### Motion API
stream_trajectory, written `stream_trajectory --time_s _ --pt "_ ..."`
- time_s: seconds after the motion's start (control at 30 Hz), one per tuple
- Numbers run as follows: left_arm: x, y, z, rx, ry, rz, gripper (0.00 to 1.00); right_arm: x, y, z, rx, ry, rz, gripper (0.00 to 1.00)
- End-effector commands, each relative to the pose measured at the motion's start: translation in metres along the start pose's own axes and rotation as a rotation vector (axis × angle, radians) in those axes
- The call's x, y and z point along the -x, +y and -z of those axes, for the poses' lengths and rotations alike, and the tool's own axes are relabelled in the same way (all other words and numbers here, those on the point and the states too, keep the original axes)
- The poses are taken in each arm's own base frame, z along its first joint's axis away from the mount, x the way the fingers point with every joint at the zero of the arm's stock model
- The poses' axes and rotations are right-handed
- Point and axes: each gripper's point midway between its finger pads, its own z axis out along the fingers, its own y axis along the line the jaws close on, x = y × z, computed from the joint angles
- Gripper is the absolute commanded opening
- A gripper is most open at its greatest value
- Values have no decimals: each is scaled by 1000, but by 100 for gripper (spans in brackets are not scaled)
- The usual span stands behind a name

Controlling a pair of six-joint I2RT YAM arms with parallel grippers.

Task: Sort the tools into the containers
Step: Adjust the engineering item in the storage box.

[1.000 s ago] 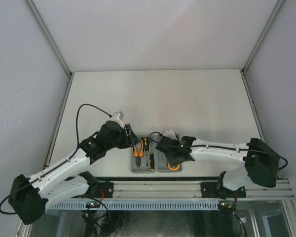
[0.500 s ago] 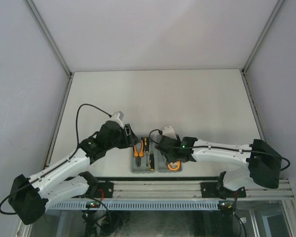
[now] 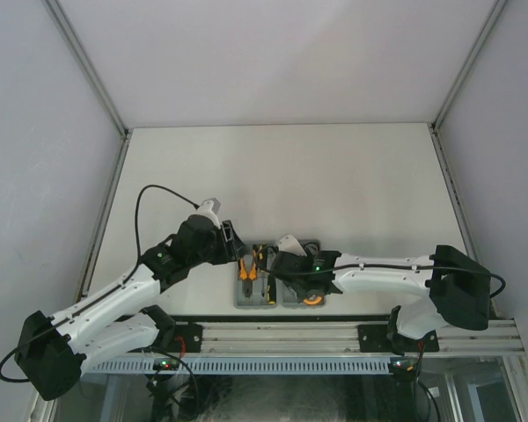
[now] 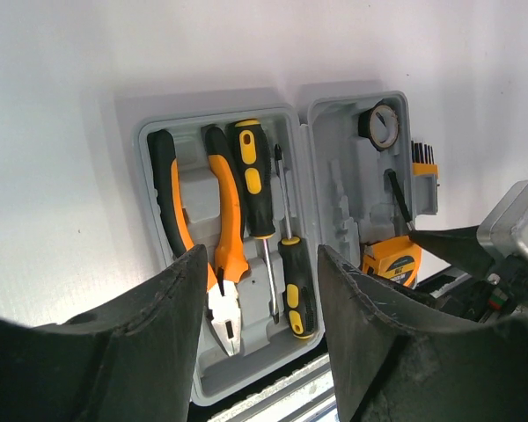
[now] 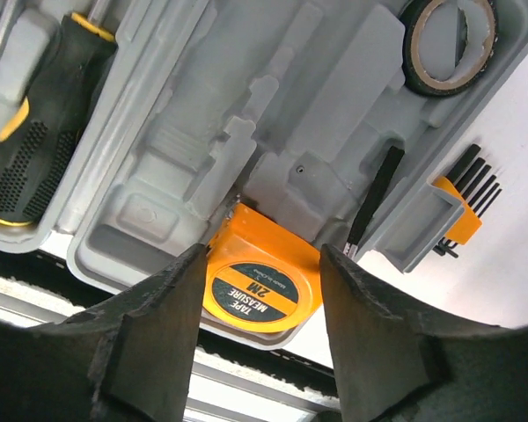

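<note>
- What is the right gripper (image 5: 262, 255) doing?
- It is hanging open, holding nothing. The tape measure (image 5: 260, 286) is lying under it, at the near end of the grey case (image 5: 273, 114).
- And the left gripper (image 4: 261, 259)?
- It is hanging open too, over the pliers (image 4: 224, 211) lying in the case's other half. The ring (image 5: 447, 44) is sitting at the far end.

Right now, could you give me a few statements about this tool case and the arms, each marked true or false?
1. The grey case lies open. True.
2. The pliers share a half with the tape measure. False: the pliers lie beside the screwdrivers, and the tape measure sits in the other half.
3. The left gripper holds a screwdriver. False: it hangs open and empty above the case.
4. The dark ring sits in the tape measure's half. True.
</note>
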Motion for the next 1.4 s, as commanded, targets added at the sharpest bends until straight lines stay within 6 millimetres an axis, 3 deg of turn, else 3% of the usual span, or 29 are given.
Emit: stream_trajectory --time_s 0.0,0.17,0.33,0.7,1.37 --pt "5 -5 2 -28 -16 5 57 11 0 11 15 -40 66 56" --pt "6 -6 2 -32 -17 6 57 28 4 27 69 -119 -19 57" --pt "5 -5 2 -30 -14 3 57 26 -4 34 73 -107 -145 46" --pt "2 -3 0 -30 -10 5 57 13 -9 22 80 -33 -312 34" --pt "1 -2 -2 -22 -1 3 57 -18 -6 -10 45 117 -267 27"
